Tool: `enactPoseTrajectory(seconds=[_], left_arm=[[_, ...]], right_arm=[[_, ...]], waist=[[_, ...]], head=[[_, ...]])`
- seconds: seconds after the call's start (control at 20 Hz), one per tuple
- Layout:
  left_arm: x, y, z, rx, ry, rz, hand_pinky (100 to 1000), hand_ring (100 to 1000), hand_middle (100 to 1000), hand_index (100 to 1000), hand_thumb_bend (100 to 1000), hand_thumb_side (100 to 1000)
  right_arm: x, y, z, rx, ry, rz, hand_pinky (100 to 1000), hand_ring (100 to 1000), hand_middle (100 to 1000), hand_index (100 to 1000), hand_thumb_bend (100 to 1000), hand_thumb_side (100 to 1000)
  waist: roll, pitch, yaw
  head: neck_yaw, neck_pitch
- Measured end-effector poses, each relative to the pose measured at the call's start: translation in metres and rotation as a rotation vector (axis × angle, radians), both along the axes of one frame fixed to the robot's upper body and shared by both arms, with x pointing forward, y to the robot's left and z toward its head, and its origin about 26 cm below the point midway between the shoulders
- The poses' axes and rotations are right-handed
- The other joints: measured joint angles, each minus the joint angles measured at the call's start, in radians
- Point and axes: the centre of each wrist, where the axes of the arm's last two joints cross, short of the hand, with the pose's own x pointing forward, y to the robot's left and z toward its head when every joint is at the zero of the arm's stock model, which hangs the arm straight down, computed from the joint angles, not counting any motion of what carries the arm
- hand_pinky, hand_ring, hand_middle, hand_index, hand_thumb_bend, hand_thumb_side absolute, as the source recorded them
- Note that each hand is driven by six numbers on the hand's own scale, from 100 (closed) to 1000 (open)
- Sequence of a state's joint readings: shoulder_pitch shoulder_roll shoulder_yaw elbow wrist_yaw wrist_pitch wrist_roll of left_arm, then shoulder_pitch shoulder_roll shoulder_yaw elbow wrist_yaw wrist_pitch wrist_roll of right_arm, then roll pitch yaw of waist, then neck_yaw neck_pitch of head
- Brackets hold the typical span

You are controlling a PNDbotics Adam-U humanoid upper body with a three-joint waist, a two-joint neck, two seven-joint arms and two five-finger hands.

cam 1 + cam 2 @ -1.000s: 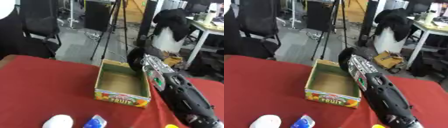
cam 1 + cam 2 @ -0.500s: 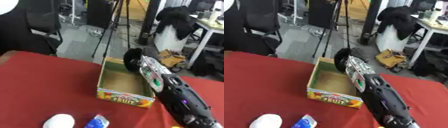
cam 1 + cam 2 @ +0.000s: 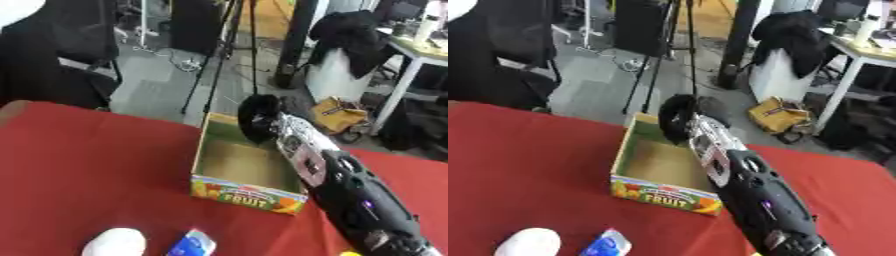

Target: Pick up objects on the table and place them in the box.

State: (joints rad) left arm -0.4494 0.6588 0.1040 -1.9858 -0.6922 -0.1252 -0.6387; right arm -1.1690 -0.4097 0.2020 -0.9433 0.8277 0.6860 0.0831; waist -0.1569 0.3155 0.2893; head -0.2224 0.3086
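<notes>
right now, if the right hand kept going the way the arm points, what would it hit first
Probably nothing on the table. The right hand sits over the far end of the fruit box, and the arm points away past the table edge. Beyond is open floor with a tripod, though depth is unclear.

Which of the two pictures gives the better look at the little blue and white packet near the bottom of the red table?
The left eye view: the blue and white packet shows more of its length there, next to the white rounded object. In the right eye view it sits lower, cut shorter by the bottom edge.
</notes>
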Motion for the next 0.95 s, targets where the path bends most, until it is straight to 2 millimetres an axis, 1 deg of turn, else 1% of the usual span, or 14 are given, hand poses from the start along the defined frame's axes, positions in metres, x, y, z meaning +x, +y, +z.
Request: enactPoseTrajectory(seconds=[0.05,0.1,0.15,0.2,0.25,0.3,0.35,0.5,0.55,0.65,0.8,0.85,0.9,0.95], left_arm=[[0.0,0.0,0.0,0.0,0.0,0.0,920,973,910,1000,100,873],[0.0,0.0,0.0,0.001,0.0,0.001,920,973,910,1000,100,872],[0.0,0.0,0.0,0.001,-0.001,0.001,920,973,910,1000,100,872],[0.0,0.0,0.0,0.001,-0.001,0.001,920,973,910,1000,100,872],[0.0,0.0,0.0,0.002,-0.001,0.002,920,973,910,1000,100,871],[0.0,0.0,0.0,0.002,-0.001,0.002,920,973,910,1000,100,871],[0.0,0.0,0.0,0.002,-0.002,0.002,920,973,910,1000,100,873],[0.0,0.0,0.0,0.002,-0.003,0.001,920,972,909,1000,100,874],[0.0,0.0,0.0,0.002,-0.003,0.001,919,971,909,1000,100,875],[0.0,0.0,0.0,0.003,-0.004,0.001,919,971,908,1000,100,875],[0.0,0.0,-0.001,0.004,-0.005,0.001,919,971,908,1000,100,875],[0.0,0.0,-0.001,0.004,-0.006,0.001,919,971,908,1000,100,875],[0.0,0.0,-0.001,0.005,-0.007,0.002,919,971,908,1000,100,875],[0.0,0.0,-0.001,0.006,-0.008,0.002,919,970,908,1000,100,875]], right_arm=[[0.0,-0.001,0.0,-0.001,0.002,0.016,518,592,508,656,200,755],[0.0,-0.001,0.0,-0.001,0.006,0.034,524,600,520,661,218,777],[0.001,-0.002,-0.001,-0.003,0.011,0.049,543,617,549,679,257,813],[0.001,-0.003,-0.001,-0.004,0.016,0.065,543,617,549,679,257,813],[0.001,-0.004,-0.002,-0.007,0.021,0.077,572,650,585,693,279,848],[0.001,-0.006,-0.002,-0.009,0.025,0.087,572,650,585,693,279,848],[0.001,-0.006,-0.002,-0.012,0.028,0.097,600,686,624,721,299,860],[0.001,-0.007,-0.002,-0.017,0.033,0.118,605,689,627,723,292,854],[0.001,-0.008,-0.002,-0.018,0.033,0.12,622,709,640,732,303,857],[0.001,-0.011,-0.002,-0.021,0.028,0.118,630,718,653,742,311,866],[0.0,-0.013,-0.001,-0.027,0.017,0.117,630,718,653,743,310,866],[0.0,-0.014,-0.001,-0.029,0.013,0.116,664,759,722,791,310,874],[0.0,-0.015,0.0,-0.032,0.008,0.114,664,759,722,791,310,874],[0.0,-0.016,0.0,-0.034,0.003,0.112,743,821,811,874,356,900]], waist=[[0.0,0.0,0.0],[0.0,0.0,0.0],[0.0,0.0,0.0],[0.0,0.0,-0.001],[0.0,0.0,-0.001],[0.0,0.0,-0.001],[0.0,0.0,-0.002],[0.001,0.0,-0.001],[0.001,0.0,-0.001],[0.002,0.001,0.001],[0.004,0.006,0.004],[0.005,0.006,0.005],[0.005,0.007,0.006],[0.006,0.01,0.008]], head=[[-0.001,0.0],[-0.001,0.0],[-0.002,0.0],[-0.002,0.0],[-0.003,0.0],[-0.003,0.0],[-0.003,0.0],[-0.004,0.0],[-0.005,0.0],[-0.008,0.0],[-0.011,0.0],[-0.012,-0.001],[-0.015,-0.001],[-0.019,-0.004]])
